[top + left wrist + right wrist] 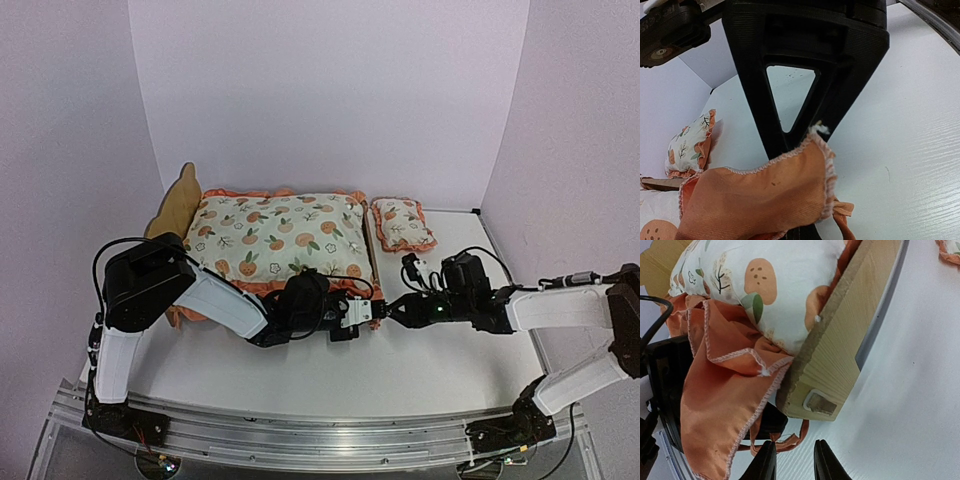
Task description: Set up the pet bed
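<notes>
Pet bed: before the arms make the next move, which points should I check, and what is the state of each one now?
1. Mattress cushion in the pet bed: ok, it lies in the frame.
2. Ruffle corner tucked in: not ok, it hangs outside the frame's corner.
3. Left gripper holding the ruffle corner: cannot tell, the fabric lies against its finger.
4. Right gripper free: ok, open and empty, near the frame's corner.
5. Pillow in the bed: not ok, it lies on the table beside the frame.

Left arm (215, 300), right arm (560, 308): white shells, black joints, black cables; right gripper (795, 445) black plastic
</notes>
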Robot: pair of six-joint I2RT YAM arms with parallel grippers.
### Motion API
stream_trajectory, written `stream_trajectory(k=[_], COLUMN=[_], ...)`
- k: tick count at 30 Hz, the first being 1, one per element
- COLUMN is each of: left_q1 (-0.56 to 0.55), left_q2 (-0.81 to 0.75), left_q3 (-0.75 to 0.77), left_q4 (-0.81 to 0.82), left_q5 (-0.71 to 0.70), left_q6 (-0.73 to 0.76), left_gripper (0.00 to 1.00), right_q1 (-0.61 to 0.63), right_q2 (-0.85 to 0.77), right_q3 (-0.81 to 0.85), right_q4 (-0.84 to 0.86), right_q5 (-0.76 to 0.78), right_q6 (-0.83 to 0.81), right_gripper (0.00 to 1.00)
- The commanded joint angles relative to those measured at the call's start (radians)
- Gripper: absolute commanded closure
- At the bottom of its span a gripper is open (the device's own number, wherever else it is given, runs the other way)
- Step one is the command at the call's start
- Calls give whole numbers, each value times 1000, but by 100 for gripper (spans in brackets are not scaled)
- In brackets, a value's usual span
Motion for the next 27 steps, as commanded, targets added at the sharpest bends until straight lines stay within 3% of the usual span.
stream_trajectory(k=[1, 27], left_q1=[11, 10], left_q2=[45, 47], left_q3=[7, 13], left_q4=[-100, -108], left_q5=[-23, -31], left_q6=[-26, -24], left_gripper=[100, 100], right_q1=[1, 2], right_q2=[51, 117], right_q3=[9, 27], right_q4=[106, 144], right_q5=[-88, -112], right_q6=[-59, -139], right_gripper=[72, 78])
